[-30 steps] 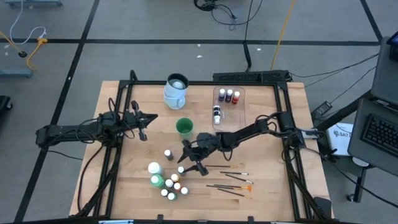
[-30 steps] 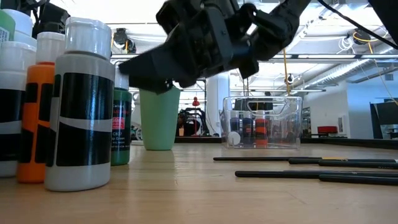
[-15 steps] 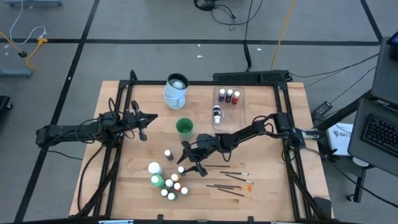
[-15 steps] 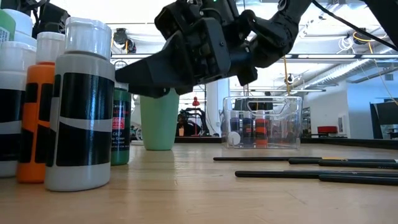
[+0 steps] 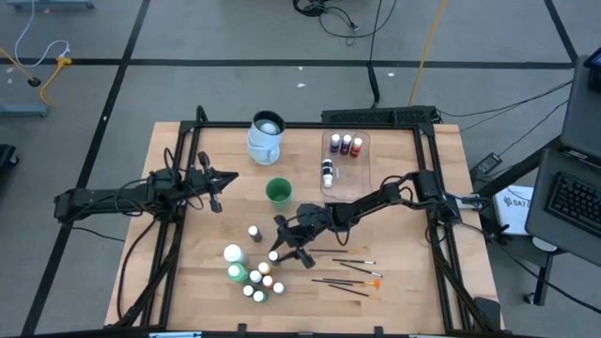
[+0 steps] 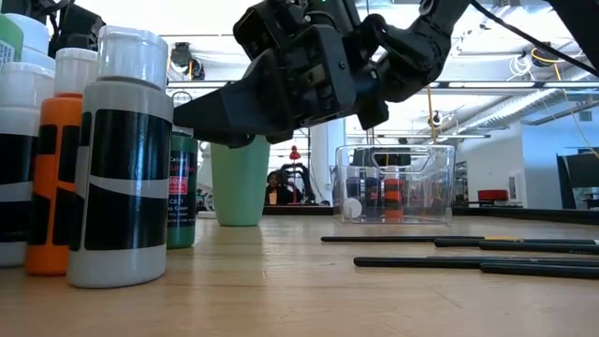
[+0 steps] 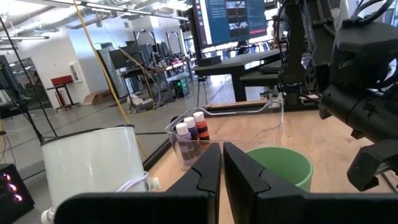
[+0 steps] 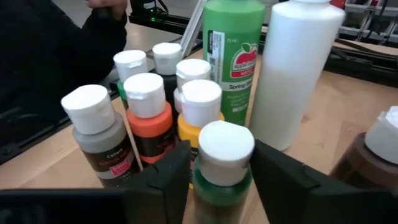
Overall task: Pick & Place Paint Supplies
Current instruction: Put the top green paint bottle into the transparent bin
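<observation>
1. Right gripper (image 8: 221,177): fingers (image 8: 165,177) set one to each side of a small green bottle with a white cap (image 8: 225,149), close to its shoulders but not seen pressing; parted, contact not confirmed.
2. Same bottle located at the far right edge of the bottle cluster (image 5: 255,278), lower middle of the table (image 5: 413,291) in the high view, just beside a yellow bottle (image 8: 196,121) and an orange bottle (image 8: 149,118).
3. Advised: close squarely on the body below the cap, not on the cap itself; a cap grip judged likely to slip or twist.
4. Advised: lift straight up before any sideways travel; neighbours stand near enough to be knocked over, the tall green bottle (image 8: 233,59) and tall white bottle (image 8: 292,68) included.
5. Judged destination: the clear tub (image 5: 344,160) at the far side, already holding several small bottles. Route to pass clear of the green cup (image 5: 278,192).
6. Brushes (image 5: 347,277) lying loose on the table near the cluster; not yet handled.
7. Left gripper (image 7: 222,163): fingers closed together, empty, waiting near the left edge of the table beside the pale-blue jug (image 7: 93,165).
</observation>
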